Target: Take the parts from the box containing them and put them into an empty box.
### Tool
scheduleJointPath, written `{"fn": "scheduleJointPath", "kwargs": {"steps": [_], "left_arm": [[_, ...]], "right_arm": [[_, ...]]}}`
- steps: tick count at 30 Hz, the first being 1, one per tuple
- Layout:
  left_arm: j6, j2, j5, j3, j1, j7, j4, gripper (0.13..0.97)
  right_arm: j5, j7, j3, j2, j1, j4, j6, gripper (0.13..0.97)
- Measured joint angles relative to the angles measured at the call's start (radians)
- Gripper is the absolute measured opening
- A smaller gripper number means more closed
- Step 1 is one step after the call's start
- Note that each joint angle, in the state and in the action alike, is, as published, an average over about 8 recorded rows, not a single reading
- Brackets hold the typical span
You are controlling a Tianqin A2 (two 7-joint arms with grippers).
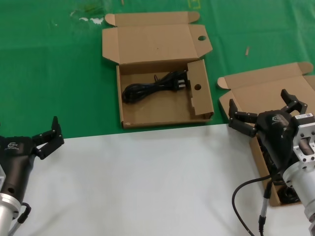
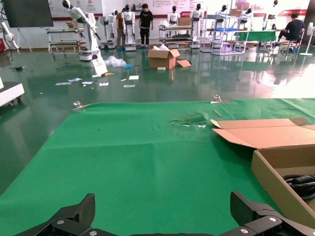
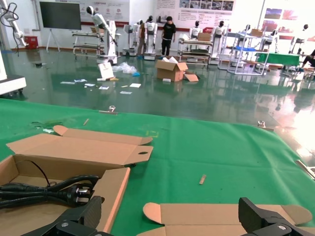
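From the head view, we see our left gripper (image 1: pixel 47 136) low at the left over the white surface (image 1: pixel 147 182), fingers spread apart and holding nothing. A small pale logo marks its black housing, and the right housing carries one too; we cannot read either. Our right gripper (image 1: pixel 266 110) hangs at the right, fingers likewise released and empty, above the plain-lidded box (image 1: pixel 256 91), whose interior it largely hides; dark cord shapes show at that box's near end, beside our black cable (image 1: pixel 246 191). The box with punched holes (image 1: pixel 157 73) lies open on the green cloth (image 1: pixel 49 64), well apart from both grippers, between them and farther out. One black power cord (image 1: pixel 155 87) rests inside it, looped, with its plug end toward the holed side flap.

In the left wrist view, the left fingertips (image 2: pixel 74 216) stand wide apart over bare green cloth. The holed box's wall (image 2: pixel 275 182) sits off to one side, with a bit of cord (image 2: pixel 300 182) visible inside, clear of the fingers. White banners hang in the hall behind; their writing is too small to read.

In the right wrist view, the right fingertips (image 3: pixel 78 219) are splayed. The cord (image 3: pixel 49 189) lies in the holed box just beyond one fingertip, not touching it. The plain lid (image 3: pixel 221 216) lies between the fingers. Wall posters are illegible.
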Motion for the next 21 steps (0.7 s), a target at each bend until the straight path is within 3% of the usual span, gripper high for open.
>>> {"fn": "scheduleJointPath", "kwargs": {"steps": [21], "left_arm": [[0.0,0.0,0.0,0.0,0.0,0.0,0.0,0.966]], "right_arm": [[0.0,0.0,0.0,0.0,0.0,0.0,0.0,0.966]]}}
